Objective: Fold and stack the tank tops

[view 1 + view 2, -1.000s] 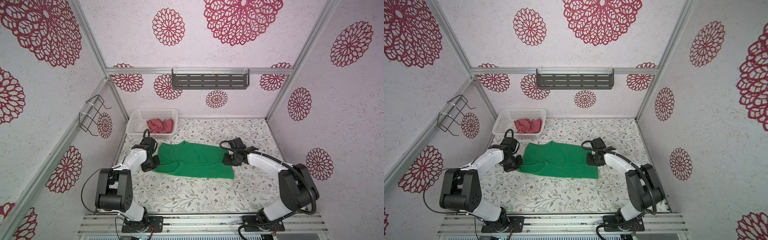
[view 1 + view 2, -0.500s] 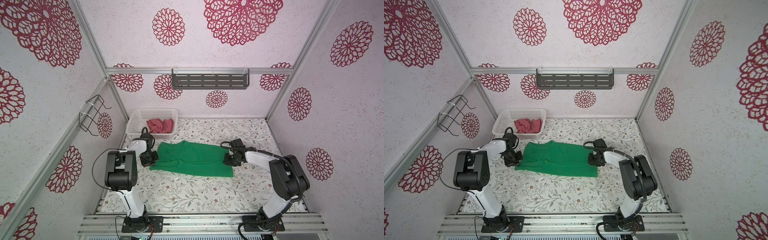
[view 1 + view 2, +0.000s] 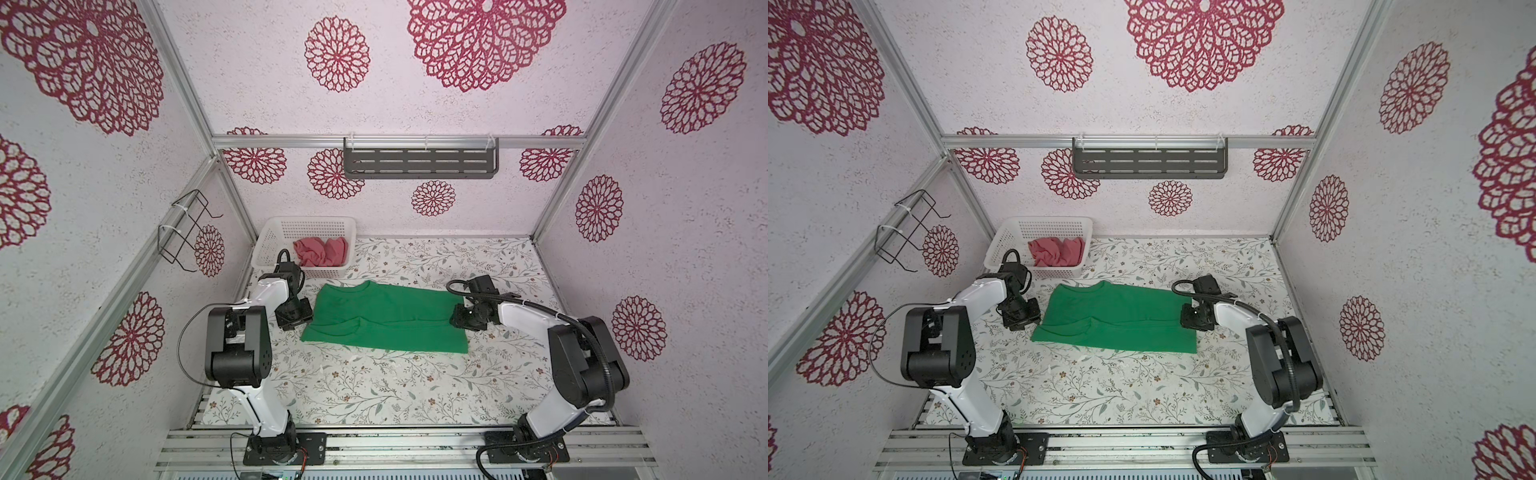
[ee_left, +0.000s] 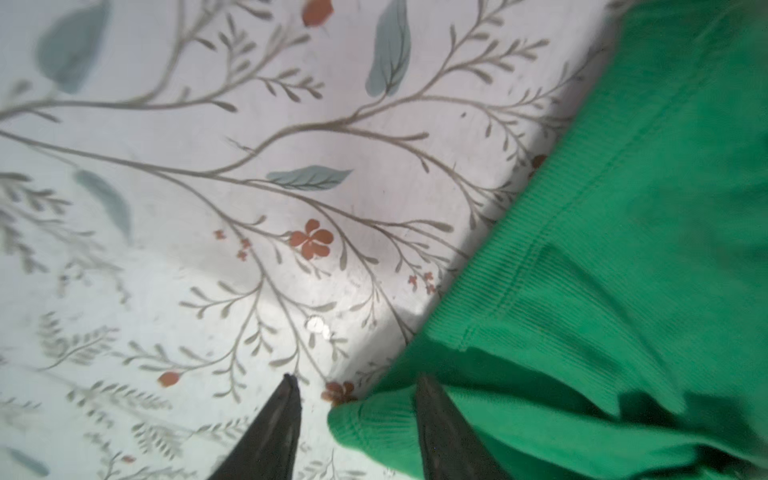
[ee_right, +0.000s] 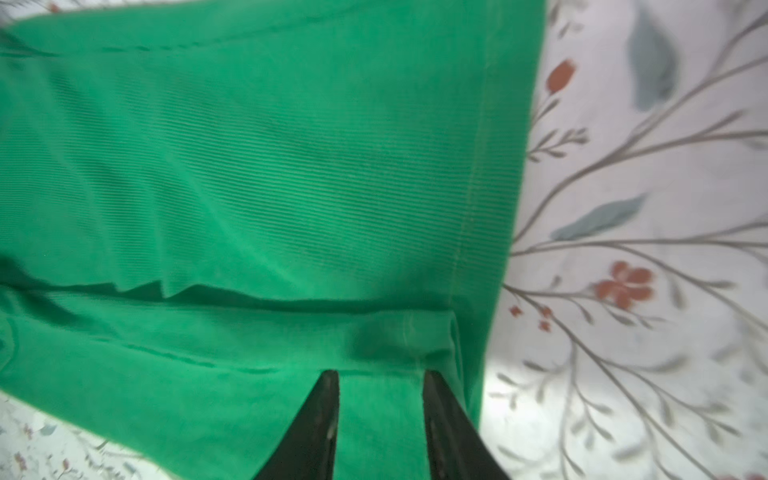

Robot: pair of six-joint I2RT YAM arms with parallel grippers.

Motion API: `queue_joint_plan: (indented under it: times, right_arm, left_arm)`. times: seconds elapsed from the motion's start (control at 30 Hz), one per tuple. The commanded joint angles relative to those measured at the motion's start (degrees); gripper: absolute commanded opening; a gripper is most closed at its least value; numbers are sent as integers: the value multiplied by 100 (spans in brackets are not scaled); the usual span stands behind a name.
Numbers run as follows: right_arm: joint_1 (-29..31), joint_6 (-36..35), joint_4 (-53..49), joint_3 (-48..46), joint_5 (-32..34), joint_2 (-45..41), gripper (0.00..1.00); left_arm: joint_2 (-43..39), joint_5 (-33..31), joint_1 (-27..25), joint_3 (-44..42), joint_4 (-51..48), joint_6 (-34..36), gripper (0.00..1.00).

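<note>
Green tank top (image 3: 386,320) judged half-folded; left gripper (image 4: 356,377) and right gripper (image 5: 381,372) seen parted, empty; end-to-end fold called for next.

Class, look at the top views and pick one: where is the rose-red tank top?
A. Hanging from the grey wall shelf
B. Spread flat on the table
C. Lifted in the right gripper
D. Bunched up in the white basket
D: in both top views the rose-red tank top lies crumpled inside the white basket, while only the green tank top lies spread on the table.
</note>
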Motion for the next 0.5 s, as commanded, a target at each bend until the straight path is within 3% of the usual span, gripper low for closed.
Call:
queue_joint_plan:
  times: [0.0, 0.1, 0.27, 0.47]
  right_arm:
    - [12, -81, -524, 242, 141, -594, 40]
    - [301, 132, -686, 46, 255, -831, 41]
    - [919, 701, -470, -380, 362, -860, 40]
    - [1197, 1233, 25, -722, 398, -627, 38]
  left_arm:
    - [-569, -626, -184, 430, -459, 116, 51]
    - [-708, -934, -801, 598, -642, -35, 51]
    - [-421, 159, -1926, 383, 205, -552, 50]
    - [278, 822, -2436, 106, 1013, -868, 50]
